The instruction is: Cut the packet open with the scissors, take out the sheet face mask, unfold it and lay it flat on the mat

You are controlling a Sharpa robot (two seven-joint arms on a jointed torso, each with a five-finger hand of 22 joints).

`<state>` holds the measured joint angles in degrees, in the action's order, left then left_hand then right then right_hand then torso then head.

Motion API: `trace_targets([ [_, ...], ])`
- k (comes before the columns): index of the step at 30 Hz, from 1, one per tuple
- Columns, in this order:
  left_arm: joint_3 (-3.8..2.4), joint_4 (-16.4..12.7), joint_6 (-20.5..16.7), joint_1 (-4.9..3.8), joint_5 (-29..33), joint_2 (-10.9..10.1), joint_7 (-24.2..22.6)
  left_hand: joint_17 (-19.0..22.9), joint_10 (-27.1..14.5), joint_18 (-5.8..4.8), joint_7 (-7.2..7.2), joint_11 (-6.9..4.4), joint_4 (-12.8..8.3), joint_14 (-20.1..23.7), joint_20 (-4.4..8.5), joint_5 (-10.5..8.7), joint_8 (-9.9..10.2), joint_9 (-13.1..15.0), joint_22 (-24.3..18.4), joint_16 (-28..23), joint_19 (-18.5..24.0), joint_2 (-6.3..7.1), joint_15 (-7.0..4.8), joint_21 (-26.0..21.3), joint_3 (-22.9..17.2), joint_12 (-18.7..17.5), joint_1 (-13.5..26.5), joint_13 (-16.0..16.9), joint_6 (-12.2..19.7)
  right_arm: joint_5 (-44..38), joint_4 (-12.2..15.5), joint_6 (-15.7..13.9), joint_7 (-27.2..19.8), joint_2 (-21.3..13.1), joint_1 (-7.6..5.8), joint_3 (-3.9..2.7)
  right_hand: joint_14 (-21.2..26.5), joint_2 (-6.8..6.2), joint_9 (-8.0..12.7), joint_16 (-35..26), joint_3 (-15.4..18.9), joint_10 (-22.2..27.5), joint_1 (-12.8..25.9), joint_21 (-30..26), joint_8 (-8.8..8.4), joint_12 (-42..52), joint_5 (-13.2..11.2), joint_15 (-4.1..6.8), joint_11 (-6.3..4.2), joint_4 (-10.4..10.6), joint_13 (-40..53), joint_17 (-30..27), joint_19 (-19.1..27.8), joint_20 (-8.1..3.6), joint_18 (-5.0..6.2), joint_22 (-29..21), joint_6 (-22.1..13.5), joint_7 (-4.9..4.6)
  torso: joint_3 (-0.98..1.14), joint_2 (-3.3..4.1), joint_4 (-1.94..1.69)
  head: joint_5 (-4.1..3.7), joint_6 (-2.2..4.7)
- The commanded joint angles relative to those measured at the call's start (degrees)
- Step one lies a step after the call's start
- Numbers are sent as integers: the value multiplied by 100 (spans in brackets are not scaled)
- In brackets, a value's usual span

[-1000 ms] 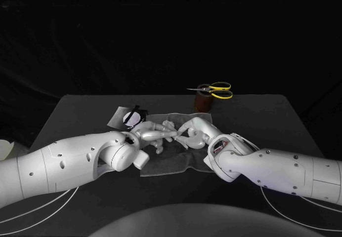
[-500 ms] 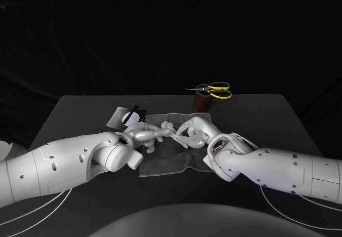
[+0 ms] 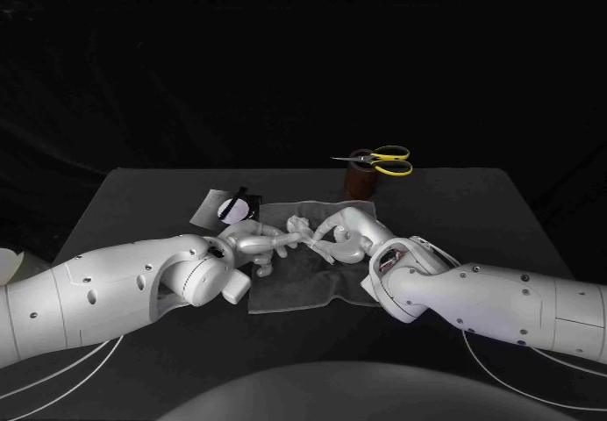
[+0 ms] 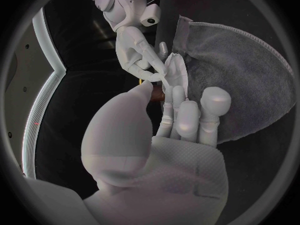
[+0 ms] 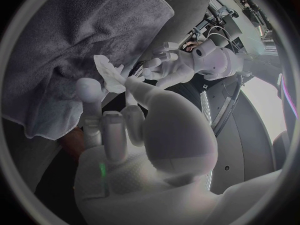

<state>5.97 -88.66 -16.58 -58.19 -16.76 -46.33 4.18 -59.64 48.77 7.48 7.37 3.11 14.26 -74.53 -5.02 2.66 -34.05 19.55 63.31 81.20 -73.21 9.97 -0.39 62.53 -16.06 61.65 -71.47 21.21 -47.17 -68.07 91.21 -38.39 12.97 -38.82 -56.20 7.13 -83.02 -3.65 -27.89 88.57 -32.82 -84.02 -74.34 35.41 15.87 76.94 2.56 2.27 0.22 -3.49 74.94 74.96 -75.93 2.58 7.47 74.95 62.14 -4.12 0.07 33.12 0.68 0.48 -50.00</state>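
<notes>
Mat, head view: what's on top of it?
Left hand and right hand meet above the mat, the right holding the white sheet face mask; the mat beneath is clear.

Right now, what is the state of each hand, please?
Left hand: part open beside the small folded white sheet mask over the grey cloth mat.
Right hand: pinches the same mask from the other side.

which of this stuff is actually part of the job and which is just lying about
Job: sheet mask, pinched by the right hand; left hand beside it; mat; scissors; packet.
Lying about: brown pot under the scissors.
</notes>
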Motion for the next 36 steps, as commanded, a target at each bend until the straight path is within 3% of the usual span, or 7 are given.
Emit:
trace_targets([
  [1,6,-12,292,6,-95,23,406,47,-26,-37,22,55,148,-2,-22,10,70,-49,-32,-26,-35,-79,34,-30,82,-107,12,-58,62,-14,20,-126,-82,12,-3,-5,-605,9,-45,27,-33,-231,60,20,39,20,22,130,-49,12,661,1246,-39,18,73,411,42,-12,10,-2,7,10,0],
  [9,13,5,264,25,203,120,423,259,22,5,37,70,235,142,-47,9,254,-197,-205,-128,93,-152,56,-228,268,-286,-29,-148,94,8,43,-152,-113,33,-2,-5,-605,9,-45,27,-33,-231,60,20,39,20,22,130,-49,12,661,1246,-39,18,73,411,42,-12,12,1,12,24,0],
  [13,13,18,223,45,599,197,164,793,-205,95,65,111,215,556,-86,12,426,-341,-600,-374,424,-214,103,-696,441,-670,-196,-329,70,12,50,-104,-112,39,-2,-5,-606,9,-50,27,-45,-233,66,18,45,20,22,131,-49,6,661,1246,-41,16,73,411,41,-12,10,1,15,24,0],
  [18,13,20,208,64,1106,259,-324,1179,-357,171,81,130,218,921,-123,10,547,-439,-926,-519,724,-263,133,-1093,564,-789,-368,-391,79,14,46,-1,-90,51,-2,-5,-606,9,-50,27,-45,-233,66,18,45,20,22,131,-49,6,661,1246,-41,16,73,411,41,-12,9,-2,12,13,0],
  [27,12,18,213,74,1688,317,-922,1186,-418,181,37,122,165,1032,-136,10,582,-497,-955,-478,801,-319,136,-1157,618,-758,-694,-394,-8,12,48,102,-65,61,-2,-4,-605,6,-53,25,-51,-233,67,10,48,18,21,131,-50,1,659,1243,-40,15,74,409,38,-12,7,0,7,4,0],
  [31,12,23,207,76,1789,330,-1011,1188,-452,187,-40,118,82,1089,-137,12,566,-523,-966,-443,841,-445,134,-1188,543,-728,-1054,-395,-145,10,49,103,-64,63,-2,-4,-605,6,-53,25,-51,-233,67,10,48,18,21,131,-50,1,659,1243,-40,15,74,409,38,-12,8,-1,6,0,0],
  [36,12,37,182,76,1833,331,-1015,1124,-423,188,-86,62,-269,1080,-109,16,513,-535,-920,-387,831,-698,88,-1148,117,-729,-1729,-423,-360,8,50,86,-66,63,-2,-4,-605,6,-53,25,-51,-233,67,10,48,18,21,131,-50,1,659,1243,-40,15,74,409,38,-12,10,-2,6,-4,0],
])
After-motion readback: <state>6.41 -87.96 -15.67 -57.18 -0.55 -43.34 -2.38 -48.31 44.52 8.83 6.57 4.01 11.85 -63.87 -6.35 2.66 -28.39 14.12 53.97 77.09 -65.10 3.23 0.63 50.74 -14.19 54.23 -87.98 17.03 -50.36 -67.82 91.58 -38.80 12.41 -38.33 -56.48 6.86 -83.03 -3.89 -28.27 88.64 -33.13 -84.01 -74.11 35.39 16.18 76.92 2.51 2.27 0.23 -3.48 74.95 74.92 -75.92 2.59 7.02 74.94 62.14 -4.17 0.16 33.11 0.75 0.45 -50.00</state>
